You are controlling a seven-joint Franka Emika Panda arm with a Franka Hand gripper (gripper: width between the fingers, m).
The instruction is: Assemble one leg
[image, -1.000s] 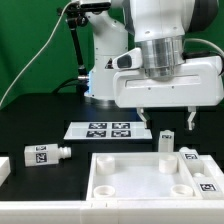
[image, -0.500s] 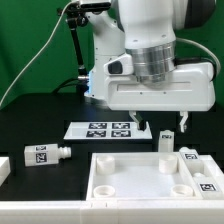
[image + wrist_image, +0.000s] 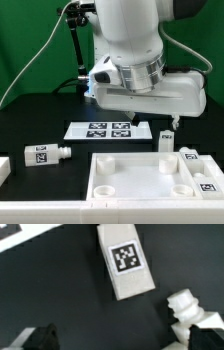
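On the table (image 3: 30,130), the marker board (image 3: 108,129) lay toward the back, and the panel (image 3: 128,172) sat in front of it at the near edge. The lying leg (image 3: 45,155) rested on its side at the exterior view's left of the panel. Another leg (image 3: 167,141) lay on its side between the marker board and the panel's far rim, with the third leg (image 3: 190,156) just beside it toward the exterior view's right.

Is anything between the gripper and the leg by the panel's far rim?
Nothing visible. The open gripper hangs above the bare table beside the marker board; the leg lies on its side on the table toward the exterior view's right, with only open air between them.
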